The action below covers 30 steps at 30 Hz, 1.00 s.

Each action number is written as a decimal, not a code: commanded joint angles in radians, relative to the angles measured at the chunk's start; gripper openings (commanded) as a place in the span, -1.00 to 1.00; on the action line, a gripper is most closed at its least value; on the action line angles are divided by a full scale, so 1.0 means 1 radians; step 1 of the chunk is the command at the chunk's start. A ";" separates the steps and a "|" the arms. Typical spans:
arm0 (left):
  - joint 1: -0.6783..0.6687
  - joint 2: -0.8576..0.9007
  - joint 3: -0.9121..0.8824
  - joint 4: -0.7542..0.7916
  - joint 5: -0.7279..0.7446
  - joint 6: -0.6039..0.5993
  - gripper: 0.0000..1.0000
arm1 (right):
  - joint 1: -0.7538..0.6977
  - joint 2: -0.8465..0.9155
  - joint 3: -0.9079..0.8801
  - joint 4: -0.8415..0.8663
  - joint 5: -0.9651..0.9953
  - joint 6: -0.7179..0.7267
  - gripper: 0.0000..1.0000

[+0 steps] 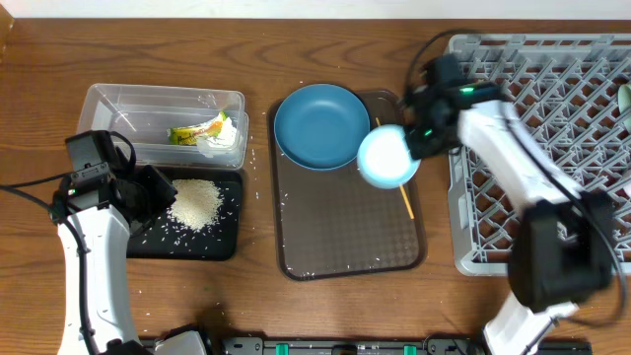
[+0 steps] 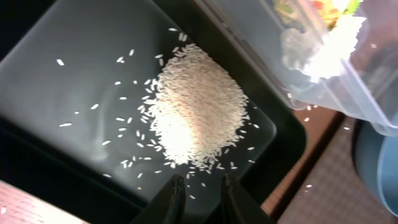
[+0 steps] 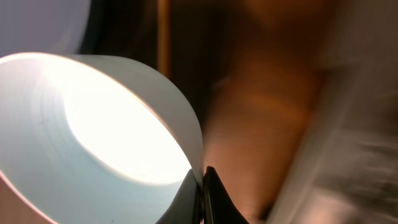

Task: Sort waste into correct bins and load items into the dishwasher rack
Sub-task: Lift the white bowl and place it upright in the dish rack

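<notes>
My right gripper (image 1: 419,133) (image 3: 203,177) is shut on the rim of the mint-green bowl (image 1: 386,156) (image 3: 93,137), holding it tilted above the brown serving tray's right side, close to the light-grey dishwasher rack (image 1: 552,148). The blue dish (image 1: 320,123) rests on that tray's far left, and the wooden stick (image 1: 405,200) lies under the bowl. My left gripper (image 1: 148,192) (image 2: 200,186) hovers over the black tray (image 1: 222,242) (image 2: 62,93), its fingers slightly apart with nothing between them, just short of the rice heap (image 1: 194,204) (image 2: 196,106). The clear tub (image 1: 118,104) (image 2: 336,87) holds the wrapper (image 1: 197,130) and tissue (image 1: 225,138).
The brown serving tray (image 1: 345,227) lies mid-table with stray rice grains on it and on the wood nearby. Loose grains also dot the black tray around the heap. A pale object (image 1: 625,99) shows at the rack's right edge.
</notes>
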 commanded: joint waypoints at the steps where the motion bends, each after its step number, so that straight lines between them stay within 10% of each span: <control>1: 0.000 -0.012 -0.006 -0.006 0.068 0.031 -0.54 | -0.070 -0.123 0.008 0.053 0.150 0.016 -0.98; 9: -0.039 -0.012 -0.006 0.009 0.075 0.056 -0.54 | -0.204 -0.218 0.008 0.283 0.496 -0.042 -0.98; 21: -0.045 -0.012 -0.006 0.017 0.074 0.056 -0.54 | -0.315 -0.076 0.008 0.883 0.942 -0.731 -0.97; 30: -0.045 -0.012 -0.006 0.018 0.074 0.056 -0.54 | -0.406 0.116 0.008 1.070 1.082 -0.756 -0.97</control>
